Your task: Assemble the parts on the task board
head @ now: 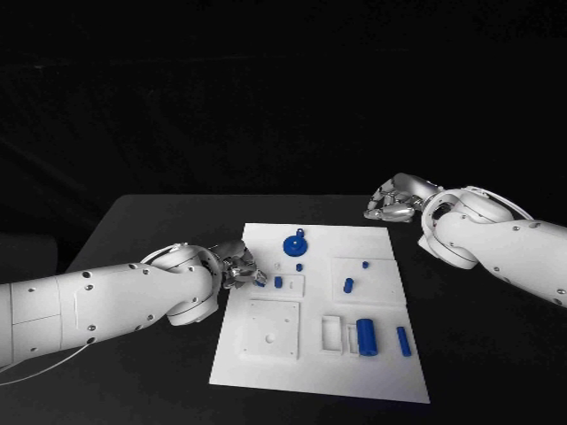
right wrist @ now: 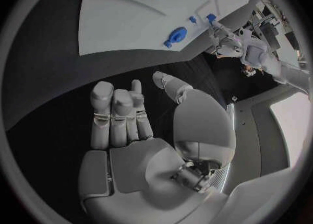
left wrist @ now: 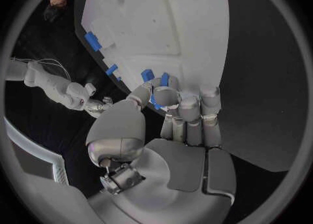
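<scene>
The white task board (head: 312,354) lies in the middle of the black table. My left hand (head: 236,267) sits at the board's left edge, thumb and a finger pinching a small blue part (left wrist: 155,103) just above the board. Close by stand two more small blue parts (head: 278,283) (head: 299,266). A round blue part with a tab (head: 294,243) lies near the far edge, also in the right wrist view (right wrist: 176,36). My right hand (head: 396,202) hovers off the board's far right corner, holding nothing, its fingers side by side and thumb apart (right wrist: 120,117).
A blue cylinder (head: 367,336) and a slim blue pin (head: 402,341) lie at the board's near right. Another small blue part (head: 347,285) stands mid-right. A square recess plate (head: 271,329) takes the near left. Black table (head: 488,372) surrounds the board.
</scene>
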